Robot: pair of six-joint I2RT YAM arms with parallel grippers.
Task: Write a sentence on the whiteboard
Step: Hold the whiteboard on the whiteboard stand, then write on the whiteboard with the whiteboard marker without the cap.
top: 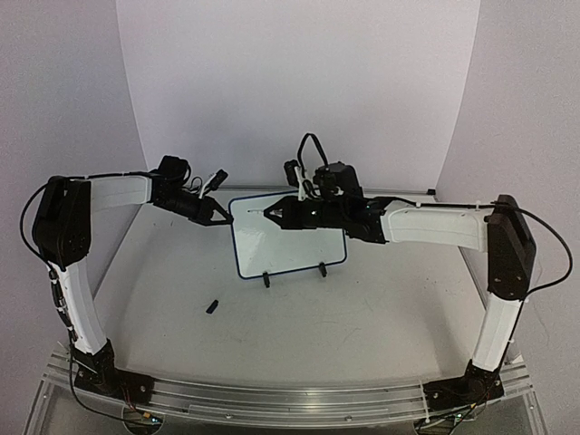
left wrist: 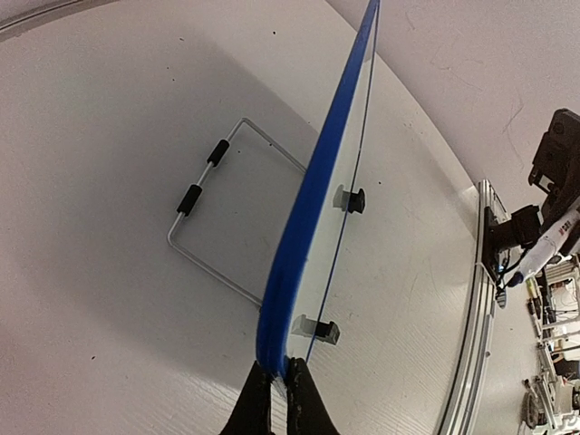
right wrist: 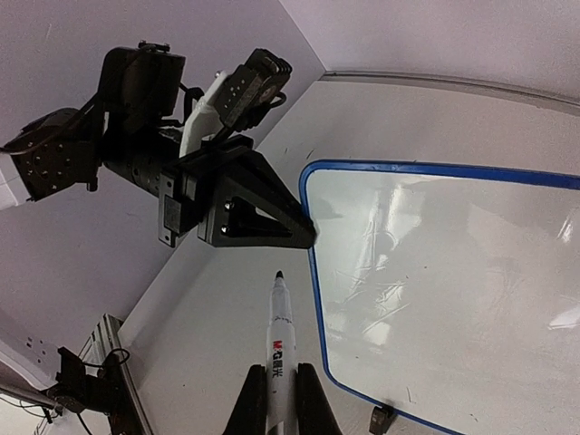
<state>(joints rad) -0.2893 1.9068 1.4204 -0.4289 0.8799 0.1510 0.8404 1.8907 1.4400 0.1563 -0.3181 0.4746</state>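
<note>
whiteboard (top: 290, 246) stands upright on its black clip feet (top: 266, 280), mid counter (top: 362, 317), face plain white. left hand (left wrist: 279, 379) clamped on the blue frame (left wrist: 308, 208), left edge just below the upper corner. right hand (right wrist: 279, 394) pinching a marker (right wrist: 279, 331). marker is uncapped, tip in front of the board's upper left; contact: can't tell. small black piece (top: 211, 306) lies on the counter, near-left of the board.

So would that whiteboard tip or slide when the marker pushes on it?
Probably tippy alone: the whiteboard stands near upright on two small feet and a thin wire stand. The left fingers pinching its edge should steady it.
</note>
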